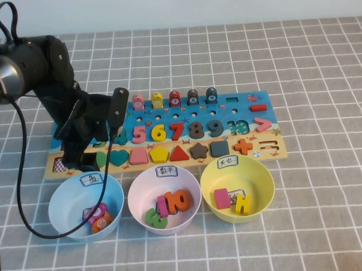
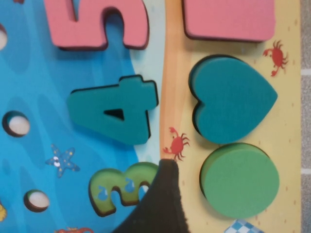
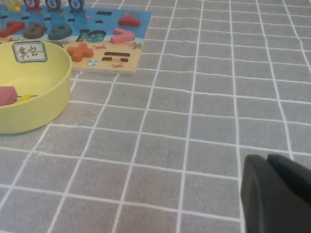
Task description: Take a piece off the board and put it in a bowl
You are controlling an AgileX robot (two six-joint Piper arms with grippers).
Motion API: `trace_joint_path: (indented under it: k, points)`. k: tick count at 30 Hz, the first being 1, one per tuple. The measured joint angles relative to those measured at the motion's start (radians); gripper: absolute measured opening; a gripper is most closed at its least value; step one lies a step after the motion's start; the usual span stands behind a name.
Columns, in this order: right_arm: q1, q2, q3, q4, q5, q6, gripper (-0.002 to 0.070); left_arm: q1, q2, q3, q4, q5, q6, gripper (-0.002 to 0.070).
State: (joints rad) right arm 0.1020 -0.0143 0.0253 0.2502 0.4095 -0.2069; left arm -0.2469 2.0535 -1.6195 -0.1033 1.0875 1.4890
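Note:
The dark green round piece lies in its slot on the sandy strip of the board, next to the teal heart. In the high view the piece is partly hidden under my left arm. My left gripper hangs open just over the board's left end, apart from the piece. One finger sits beside the piece and the other is out of that view. The pale yellow bowl stands in front of the board's right part. My right gripper is shut and empty over bare cloth, right of the yellow bowl.
A light blue bowl and a pale pink bowl stand in front of the board, each holding pieces. The yellow bowl holds a pink block and a yellow piece. A black cable loops at the table's left.

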Motion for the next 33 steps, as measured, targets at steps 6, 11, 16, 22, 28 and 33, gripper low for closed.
trace_joint_path:
  k: [6,11,16,22,28,33]
  points:
    - [0.0,0.0,0.0,0.0,0.0,0.0,-0.0017,0.0,0.01,0.0,0.002,-0.008,0.0,0.065]
    - [0.0,0.0,0.0,0.0,0.0,0.0,-0.0017,0.0,0.022,0.0,0.002,-0.015,0.0,0.065]
    - [0.0,0.0,0.0,0.0,0.0,0.0,-0.0017,0.0,0.022,0.0,0.002,-0.015,0.0,0.0638]
    - [0.0,0.0,0.0,0.0,0.0,0.0,-0.0017,0.0,0.022,0.0,0.012,-0.015,0.0,0.0524]
    - [0.0,0.0,0.0,0.0,0.0,0.0,-0.0017,0.006,0.022,0.0,0.032,-0.009,-0.016,0.0435]
    - [0.0,0.0,0.0,0.0,0.0,0.0,-0.0017,0.008,0.022,0.0,0.032,-0.003,-0.018,0.0424]
